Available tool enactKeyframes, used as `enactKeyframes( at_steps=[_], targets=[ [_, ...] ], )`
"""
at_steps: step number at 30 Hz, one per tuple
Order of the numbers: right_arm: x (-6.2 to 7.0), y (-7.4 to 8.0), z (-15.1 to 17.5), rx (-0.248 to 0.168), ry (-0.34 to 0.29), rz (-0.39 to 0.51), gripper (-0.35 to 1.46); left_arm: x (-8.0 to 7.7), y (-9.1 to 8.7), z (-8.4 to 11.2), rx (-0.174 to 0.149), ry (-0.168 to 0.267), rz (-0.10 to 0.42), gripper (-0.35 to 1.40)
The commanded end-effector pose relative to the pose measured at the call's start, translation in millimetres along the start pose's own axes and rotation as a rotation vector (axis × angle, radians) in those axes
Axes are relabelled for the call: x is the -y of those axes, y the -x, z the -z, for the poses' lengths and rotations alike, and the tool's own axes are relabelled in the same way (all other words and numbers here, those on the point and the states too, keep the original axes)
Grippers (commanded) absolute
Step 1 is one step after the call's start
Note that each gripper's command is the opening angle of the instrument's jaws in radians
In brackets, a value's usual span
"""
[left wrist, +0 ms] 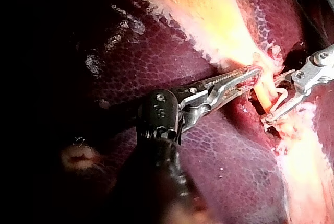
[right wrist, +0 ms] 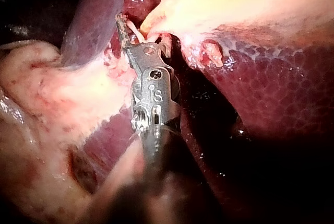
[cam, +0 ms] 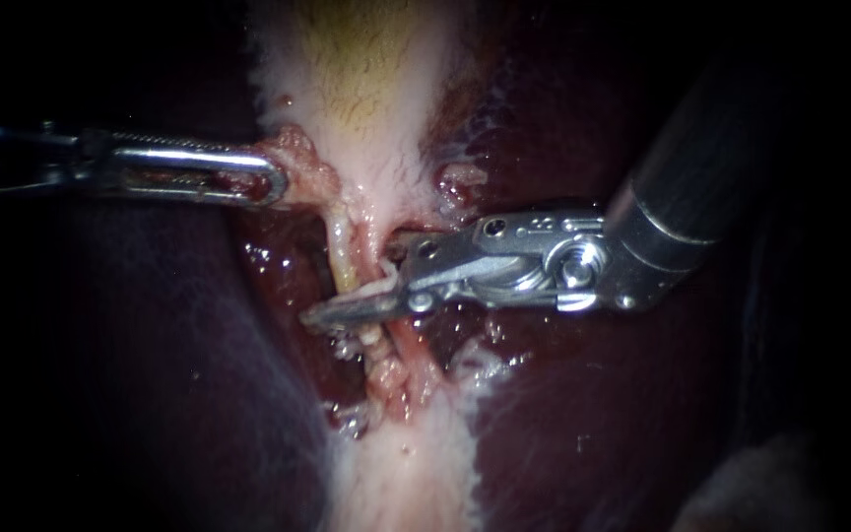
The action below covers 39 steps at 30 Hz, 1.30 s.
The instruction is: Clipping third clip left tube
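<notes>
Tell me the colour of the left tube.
Left tube: pale yellow, best in endoscope view.

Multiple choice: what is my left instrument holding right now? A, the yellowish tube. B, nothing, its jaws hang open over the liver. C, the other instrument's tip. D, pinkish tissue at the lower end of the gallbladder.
D: the left instrument has both jaws closed on the pinkish tissue at the narrow end of the gallbladder, while the yellowish tube lies outside them.

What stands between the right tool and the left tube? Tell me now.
The pinkish right tube does. The right tool has its open jaws astride the pale left tube, with the pinkish right tube seen between them. The left tool grips gallbladder tissue off to the side, clear of the tube.
</notes>
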Motion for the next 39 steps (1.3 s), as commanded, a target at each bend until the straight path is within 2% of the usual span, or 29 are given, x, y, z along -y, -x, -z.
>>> enactKeyframes(
  at_steps=[1, 10, 20, 23, 32, 39],
  targets=[
    [0.0, 0.0, 0.1, 0.0, 0.0, 0.0, 0.48, 0.0, 0.0, 0.0, -0.001, 0.001, 0.0, -0.35],
    [0.0, 0.3, 1.2, 0.001, -0.009, 0.002, 0.48, -0.1, 0.0, 0.2, -0.001, 0.001, 0.0, -0.35],
    [-0.4, 1.4, 4.0, -0.001, 0.03, 0.041, 0.5, -0.1, 0.0, 0.4, 0.0, 0.002, 0.0, -0.35],
    [-0.3, 1.6, 5.0, 0.0, 0.025, 0.046, 0.5, -0.1, 0.0, 0.5, 0.0, 0.003, 0.0, -0.35],
    [0.3, 0.9, 8.1, 0.002, 0.022, 0.046, 0.5, -0.1, 0.0, 0.5, 0.0, 0.003, 0.0, -0.35],
    [1.4, 0.1, 8.8, -0.007, 0.014, 0.043, 0.5, -0.1, 0.0, 0.5, 0.0, 0.003, 0.0, -0.35]
  ],
)
